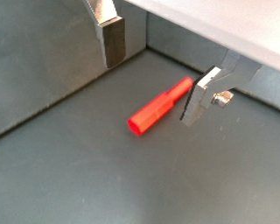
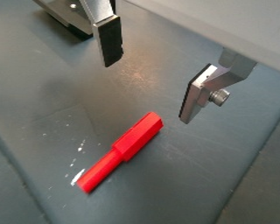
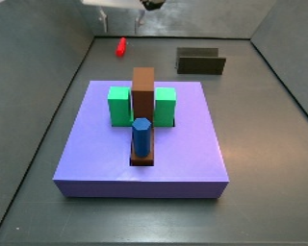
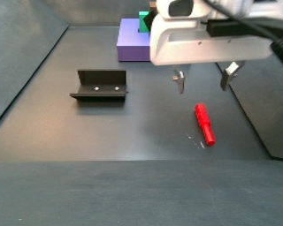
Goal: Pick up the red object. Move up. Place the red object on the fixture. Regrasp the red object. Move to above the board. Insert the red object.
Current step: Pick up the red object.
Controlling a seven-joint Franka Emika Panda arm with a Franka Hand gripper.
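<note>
Step 1, the pick, not yet done: my gripper (image 4: 202, 82) hangs above the grey floor (image 4: 120, 132) w/ fingers spread wide and nothing between them. In both wrist views I see my two silver plates w/ dark pads, one finger (image 1: 111, 39) well apart from its mate, and the red object (image 1: 159, 107) lying flat on the floor below the gap. It's a short peg, lying loose, not touching either finger as far as I can tell; in a wrist view (image 2: 122, 150) it sits offset from the midline btw my fingers, one end nearer one plate. In a side view the red object (image 4: 204, 124) lies just below and slightly toward the camera from my fingertips, close to the dark side wall (image 4: 268, 106). The fixture (image 4: 99, 85) stands well apart across the floor, empty. The board (image 3: 143, 144) w/ green blocks (image 3: 120, 106), brown bar (image 3: 143, 101) and blue peg (image 3: 141, 136) is further off, untouched. Next move, as I judge it: centre over the peg's middle, turn the wrist if needed so my plates straddle its thin width rather than its length, go straight down, then close. Risk: a pad clips the peg on the way down and rolls it, since it's round-ish and light.
</note>
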